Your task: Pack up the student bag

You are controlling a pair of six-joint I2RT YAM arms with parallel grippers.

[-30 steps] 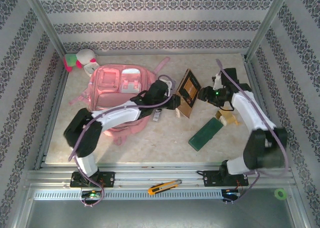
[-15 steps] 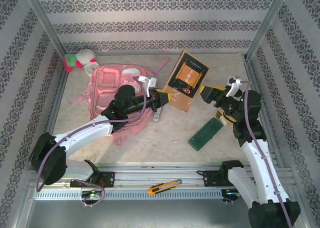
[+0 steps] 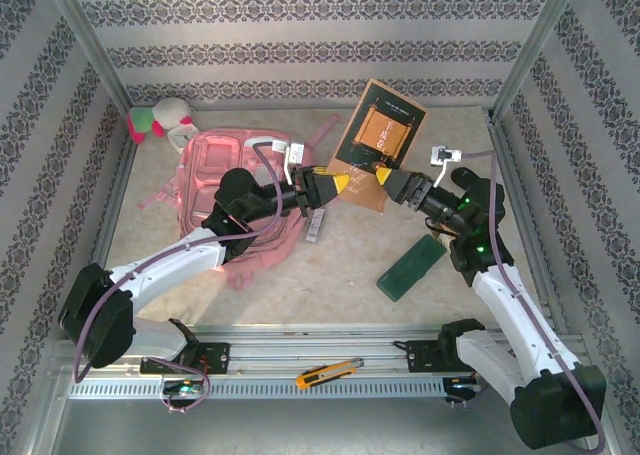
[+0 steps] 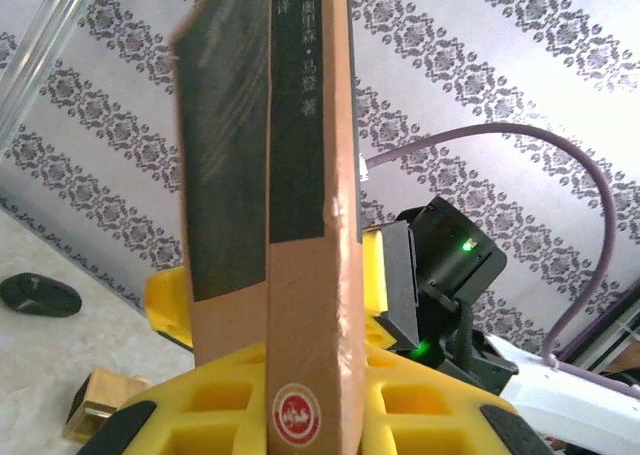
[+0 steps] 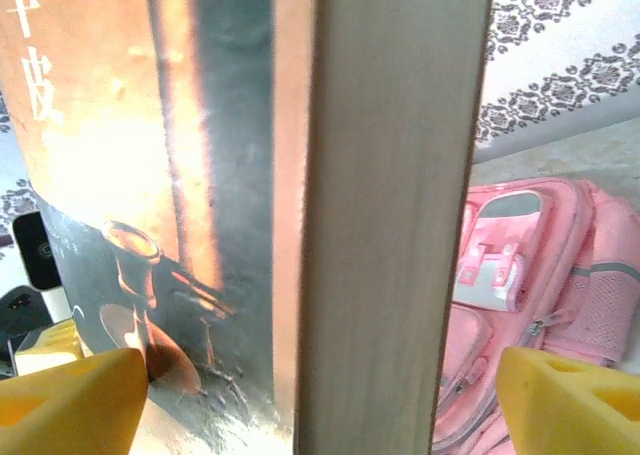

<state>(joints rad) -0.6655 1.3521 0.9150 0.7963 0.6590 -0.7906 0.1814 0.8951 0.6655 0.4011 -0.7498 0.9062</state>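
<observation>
**Book up off the table, right fingers spread**

A second ago the book [image 3: 380,135] stood low on the table [image 3: 330,280] just right of the student bag [image 3: 212,160]. Now it hangs tilted in the air nearer the back wall, above and to the right of the bag.

The left gripper [image 3: 343,182] is clamped on the bottom of the spine, with its yellow pads pressed against both covers. The right gripper [image 3: 386,177] has widened. Its fingers [image 5: 70,400] stand far apart on either side of the page edge and hold nothing.

The student bag lies flat at the back left of the table, pockets up, partly under the left arm.

Count: one bag, one book, one plush toy [image 3: 165,120], one green case [image 3: 411,268] and one utility knife [image 3: 328,373] on the front rail.
</observation>
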